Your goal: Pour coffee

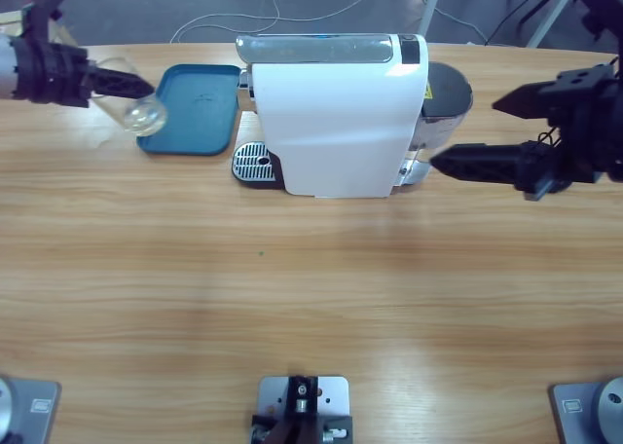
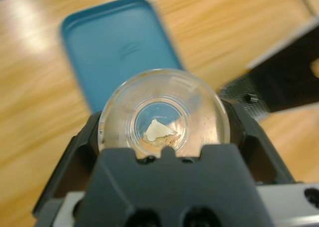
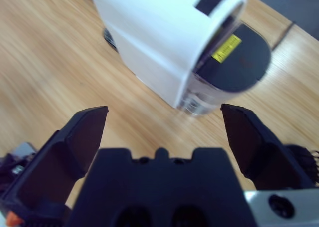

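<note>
Only a small pale fleck shows at the bottom of the glass [image 2: 164,112] that we see clamped between the jaws of the left gripper [image 2: 164,152], above the edge of the tray [image 1: 190,110]. Largest is the wooden table [image 1: 311,308]; next, the boxy white machine [image 1: 336,118] with its round metal grille [image 1: 253,159]; then the flat blue rounded-corner tray. The right gripper [image 1: 465,130], beside the machine's back end, stands wide open, holding nothing.
</note>
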Available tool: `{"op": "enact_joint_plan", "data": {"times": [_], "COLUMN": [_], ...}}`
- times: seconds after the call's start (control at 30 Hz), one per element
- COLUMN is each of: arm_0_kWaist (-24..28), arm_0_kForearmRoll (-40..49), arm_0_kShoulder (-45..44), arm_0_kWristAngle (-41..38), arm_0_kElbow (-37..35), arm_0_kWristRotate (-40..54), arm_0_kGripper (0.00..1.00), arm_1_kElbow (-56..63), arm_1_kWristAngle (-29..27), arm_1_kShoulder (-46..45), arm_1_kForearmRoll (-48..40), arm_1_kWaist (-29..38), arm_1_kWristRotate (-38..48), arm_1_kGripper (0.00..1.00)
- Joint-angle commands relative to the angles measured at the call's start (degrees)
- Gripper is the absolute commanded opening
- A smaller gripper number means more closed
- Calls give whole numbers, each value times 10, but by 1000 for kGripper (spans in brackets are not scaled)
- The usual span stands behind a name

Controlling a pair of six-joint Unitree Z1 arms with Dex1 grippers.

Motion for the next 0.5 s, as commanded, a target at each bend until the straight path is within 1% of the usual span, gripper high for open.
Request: {"op": "enact_joint_plan", "data": {"times": [0.03, 0.23, 0.5], "arm_0_kWaist": [-104, -140, -156], "arm_0_kForearmRoll": [23, 22, 22], "arm_0_kShoulder": [61, 105, 130], "arm_0_kWristAngle": [-25, -14, -6], "arm_0_kElbow": [-22, -29, -64], "arm_0_kWristRotate": [73, 98, 109], "arm_0_kGripper": [99, 98, 98], "arm_1_kElbow": [-1, 3, 4], "arm_1_kWristAngle": [0, -2, -3], "arm_1_kShoulder": [-45, -69, -74], "arm_1_kForearmRoll": [77, 109, 114], "arm_1_kWaist": [-69, -79, -82], "arm_1_kWristRotate": [-54, -61, -61], "arm_1_kGripper": [1000, 1000, 1000]}}
